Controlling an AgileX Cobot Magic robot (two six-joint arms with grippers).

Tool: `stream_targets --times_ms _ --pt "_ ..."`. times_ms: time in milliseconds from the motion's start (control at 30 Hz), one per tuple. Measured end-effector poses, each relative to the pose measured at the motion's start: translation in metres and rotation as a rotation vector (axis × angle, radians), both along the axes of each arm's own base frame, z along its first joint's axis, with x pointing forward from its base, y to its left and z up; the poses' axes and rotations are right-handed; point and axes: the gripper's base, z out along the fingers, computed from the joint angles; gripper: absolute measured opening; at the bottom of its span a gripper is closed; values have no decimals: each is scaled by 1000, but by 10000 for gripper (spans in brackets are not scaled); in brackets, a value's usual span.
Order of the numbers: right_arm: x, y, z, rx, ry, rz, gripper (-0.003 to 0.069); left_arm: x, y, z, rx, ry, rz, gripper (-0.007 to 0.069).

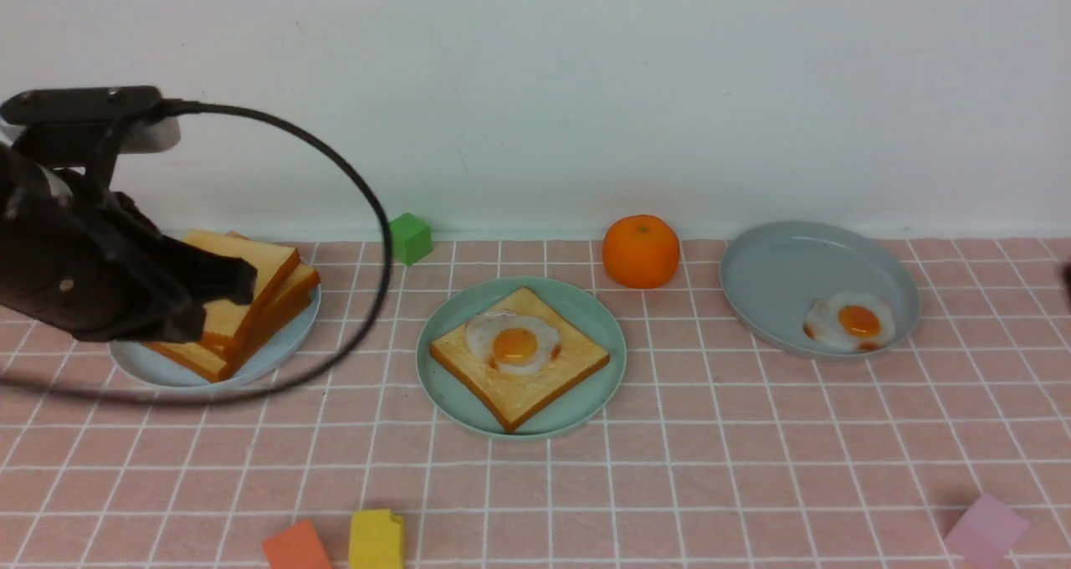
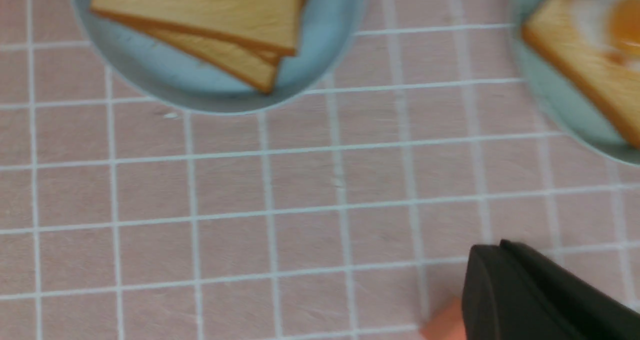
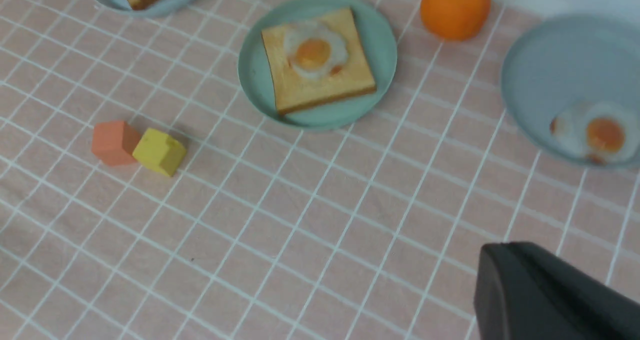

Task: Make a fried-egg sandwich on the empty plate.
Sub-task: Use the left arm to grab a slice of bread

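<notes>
The mint-green plate (image 1: 443, 385) sits mid-table and carries one toast slice (image 1: 535, 385) with the fried egg (image 1: 514, 343) on top; the right wrist view shows the same plate (image 3: 250, 75), toast (image 3: 320, 87) and egg (image 3: 314, 52). More toast slices (image 1: 251, 272) are stacked on a pale blue plate (image 1: 167, 368) at the left. My left gripper (image 1: 238, 283) hangs just in front of that stack, shut and holding nothing; its wrist view shows its tips (image 2: 492, 252) pressed together over bare cloth. My right gripper (image 3: 500, 252) is shut and empty above the cloth.
A grey plate (image 1: 753, 293) at the right holds another egg (image 1: 849, 322). An orange (image 1: 640, 251) and a green cube (image 1: 410, 238) stand near the wall. Orange (image 1: 294, 546), yellow (image 1: 376, 540) and pink (image 1: 986, 529) blocks lie near the front edge.
</notes>
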Motion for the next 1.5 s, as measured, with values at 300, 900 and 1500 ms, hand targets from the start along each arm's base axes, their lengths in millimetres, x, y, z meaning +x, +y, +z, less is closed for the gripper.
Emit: stream_targets --times_ms 300,900,1500 --pt "-46 -12 -7 53 -235 48 3 62 1 -30 32 48 6 13" --pt "-45 -5 -10 96 -185 95 6 162 2 -107 222 30 -68 330" --pt "-46 -4 -10 117 -177 104 11 167 3 -111 241 7 -83 -13"
